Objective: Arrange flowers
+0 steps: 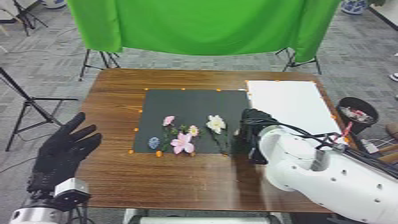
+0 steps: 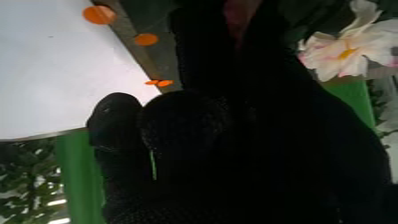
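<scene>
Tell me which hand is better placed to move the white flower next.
Probably the right hand: it is close beside the white flower on the dark mat, while the left hand is farther off, by the table's left edge.

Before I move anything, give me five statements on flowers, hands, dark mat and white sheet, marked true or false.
1. The white flower lies on the dark mat. True.
2. The large pink flower lies on the white sheet. False: it lies on the dark mat, left of the white flower.
3. The left hand is left of the dark mat, its fingers apart. True.
4. The right hand is at the dark mat's left edge. False: it is at the right edge.
5. The white sheet is to the right of the dark mat. True.
</scene>
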